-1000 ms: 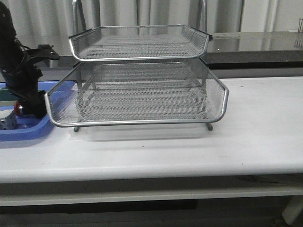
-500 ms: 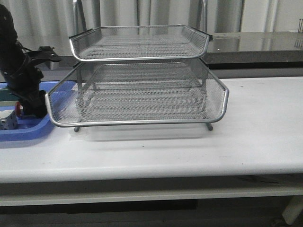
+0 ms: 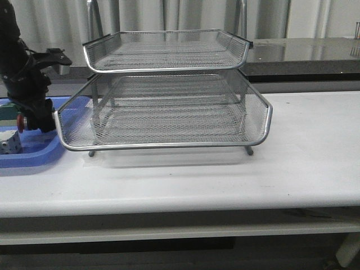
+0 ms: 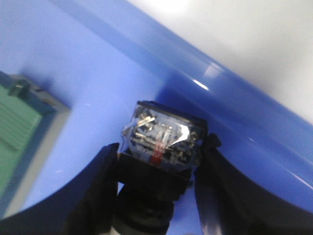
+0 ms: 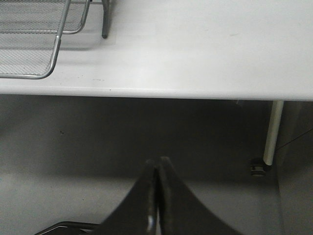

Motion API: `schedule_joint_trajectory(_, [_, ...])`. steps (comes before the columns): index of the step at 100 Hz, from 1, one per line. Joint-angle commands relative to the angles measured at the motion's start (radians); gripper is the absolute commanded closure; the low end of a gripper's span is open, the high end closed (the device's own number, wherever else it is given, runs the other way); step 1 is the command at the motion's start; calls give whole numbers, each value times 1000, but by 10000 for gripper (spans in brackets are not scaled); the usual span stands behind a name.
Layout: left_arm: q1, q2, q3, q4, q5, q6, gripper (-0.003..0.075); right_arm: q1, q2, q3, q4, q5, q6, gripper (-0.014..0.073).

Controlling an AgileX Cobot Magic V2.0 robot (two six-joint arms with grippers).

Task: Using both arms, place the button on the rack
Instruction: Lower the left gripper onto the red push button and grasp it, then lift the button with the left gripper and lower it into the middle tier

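the left hand [image 4: 159, 188] grips the button [image 4: 161, 142] between its fingers above the blue tray [image 4: 98, 83].

Silver mesh rack [image 3: 169, 112], blue tray [image 3: 34, 152], red-headed button [image 3: 21, 122], green block [image 4: 17, 127].

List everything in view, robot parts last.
rack: 1, silver wire mesh, stacked tiers, middle of the table
table: 1, white, under everything
tray: 1, blue plastic, far left on the table, beside the rack
button: 1, red head, black body, clear housing, between the left gripper's fingers over the tray
green block: 1, green, in the tray
white cube: 1, white, in the tray, near its front rim
counter: 1, dark, behind the table
left gripper: 1, black, shut on the button
right gripper: 1, black, shut, empty, out past the table's front edge, above the floor
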Motion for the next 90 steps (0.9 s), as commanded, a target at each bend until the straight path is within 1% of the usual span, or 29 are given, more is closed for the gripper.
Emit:
schedule_joint_trajectory(1, [-4, -103, -82, -9, 18, -3, 710, -3, 7, -31, -10, -57, -1, 664])
schedule_joint_trajectory(17, [-4, -139, -184, -9, 120, -7, 713, -3, 7, -31, -10, -57, -1, 664])
schedule_joint_trajectory(45, [-4, -182, -358, -11, 378, -14, 713, -3, 7, -31, -10, -57, -1, 664])
schedule_joint_trajectory(49, [-4, -195, -364, -11, 376, -47, 713, -3, 7, -31, -10, -57, -1, 664])
schedule_joint_trajectory(61, [-4, -235, -363, -13, 376, -76, 713, -3, 7, -31, -10, -55, -1, 664])
schedule_joint_trajectory(73, [-9, -278, -363, -50, 376, -120, 713, -3, 7, -31, -10, -55, -1, 664])
schedule_joint_trajectory(90, [-56, -336, -353, -70, 376, -144, 713, -3, 7, -31, -10, -55, -1, 664])
